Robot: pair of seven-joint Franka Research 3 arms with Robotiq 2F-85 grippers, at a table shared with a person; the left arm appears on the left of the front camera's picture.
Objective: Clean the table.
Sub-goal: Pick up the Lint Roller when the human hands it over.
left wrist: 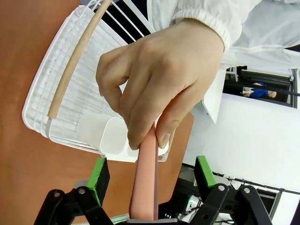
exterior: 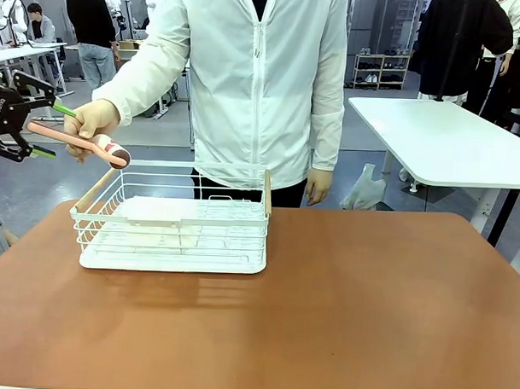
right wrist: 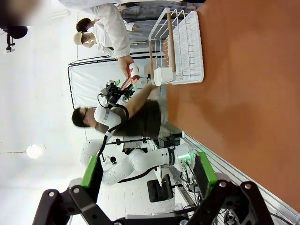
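Person's hand [exterior: 92, 120] is pinching a long pink-handled roller [exterior: 70, 140], handle sitting between the left gripper [exterior: 54, 131]'s spread jaws, untouched. The big reddish-brown matte table [exterior: 367, 309] carries a white wire basket [exterior: 172, 261].

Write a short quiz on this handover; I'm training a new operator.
1. True or false: the pink roller lies inside the wire basket on the table.
2. Is the right claw open or shut?
3. The roller's handle sits between the fingers of which claw? A. left claw B. right claw C. neither
Key: 1 false, a person's hand holds it in the air; 2 open; 3 A.
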